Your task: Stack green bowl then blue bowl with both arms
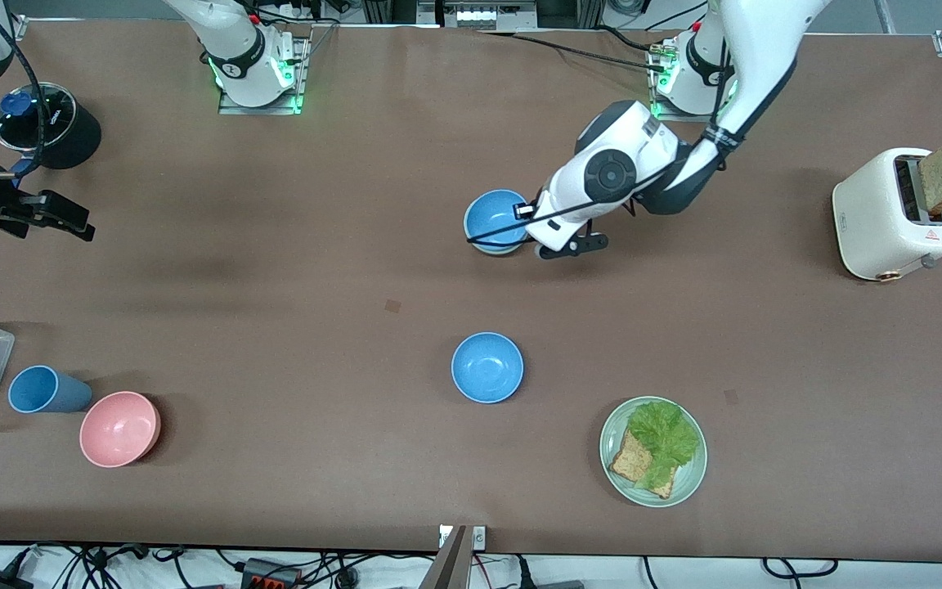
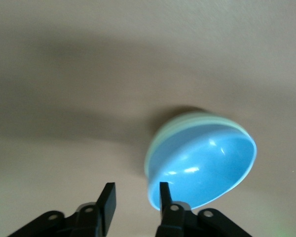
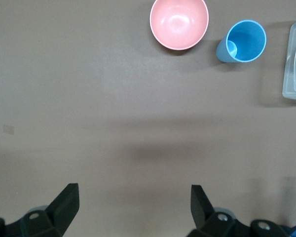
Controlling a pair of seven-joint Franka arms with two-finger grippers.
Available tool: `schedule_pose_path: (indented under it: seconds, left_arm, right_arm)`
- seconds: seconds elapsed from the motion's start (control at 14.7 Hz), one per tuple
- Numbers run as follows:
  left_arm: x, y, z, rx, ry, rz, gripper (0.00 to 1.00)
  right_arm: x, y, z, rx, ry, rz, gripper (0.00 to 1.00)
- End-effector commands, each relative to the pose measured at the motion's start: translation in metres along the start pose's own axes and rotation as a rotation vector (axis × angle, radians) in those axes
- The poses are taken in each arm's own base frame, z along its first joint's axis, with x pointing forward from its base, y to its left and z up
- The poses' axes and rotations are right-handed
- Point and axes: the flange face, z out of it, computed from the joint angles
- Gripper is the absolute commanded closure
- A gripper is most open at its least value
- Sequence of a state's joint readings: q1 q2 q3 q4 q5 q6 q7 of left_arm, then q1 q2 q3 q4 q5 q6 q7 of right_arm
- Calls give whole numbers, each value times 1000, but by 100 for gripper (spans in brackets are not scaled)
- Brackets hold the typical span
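one blue bowl (image 2: pixel 207 165) already nests in the green bowl (image 2: pixel 187 121) just beside the left pincer (image 2: pixel 135 197), narrowly parted and empty, which should lift straight clear; right pincer (image 3: pixel 133 200) waits wide

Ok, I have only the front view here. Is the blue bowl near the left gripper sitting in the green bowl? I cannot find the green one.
Observer: Yes. The left wrist view shows the blue bowl nested in the green bowl, whose rim shows around it.
Operator: Does the left gripper hold it?
Observer: No. The left gripper is open, with nothing between its fingers; the stack is just beside one finger.
Operator: And the right gripper?
Observer: The right gripper is wide open over the table, holding nothing.
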State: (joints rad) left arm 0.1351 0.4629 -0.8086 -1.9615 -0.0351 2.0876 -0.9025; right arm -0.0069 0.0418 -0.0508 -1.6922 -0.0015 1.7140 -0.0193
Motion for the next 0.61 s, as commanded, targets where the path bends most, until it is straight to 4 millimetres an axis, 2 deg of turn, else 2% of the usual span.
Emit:
schedule_pose_path:
  seconds: [0.0, 0.14, 0.2, 0.41, 0.54]
  left_arm:
    - [18, -13, -51, 40, 4, -28, 44]
    - [27, -20, -80, 54, -5, -23, 33]
    - [33, -25, -103, 62, -8, 19, 28]
    - [56, -59, -148, 38, -2, 24, 22]
    - [63, -74, -169, 59, 21, 112, 20]
  right_arm:
    - [-5, 1, -11, 1, -3, -8, 0]
    - [-3, 1, -13, 1, 3, -8, 0]
    - [-2, 0, -12, 4, 5, -7, 0]
    - [-1, 0, -14, 5, 11, -3, 0]
    - [-1, 0, -21, 3, 20, -3, 0]
